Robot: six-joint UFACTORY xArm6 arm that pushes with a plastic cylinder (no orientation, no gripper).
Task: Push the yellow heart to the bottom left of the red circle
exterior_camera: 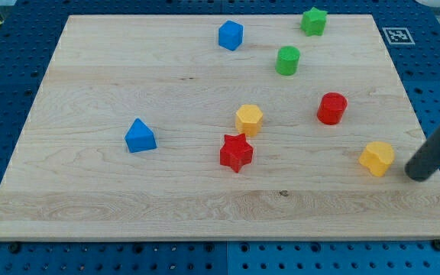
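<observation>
The yellow heart [376, 158] lies on the wooden board [128, 69] at the view's lower right. The red circle [331, 108] stands above and to the left of it. My tip [418, 176] rests on the board just right of the yellow heart, a small gap apart from it. The rod slants up toward the view's right edge.
A yellow hexagon [248, 120] and a red star [236, 153] sit near the middle. A blue triangular block [140, 136] is at the left. A blue cube [231, 35], a green cylinder [286, 60] and a green star [314, 21] are near the top.
</observation>
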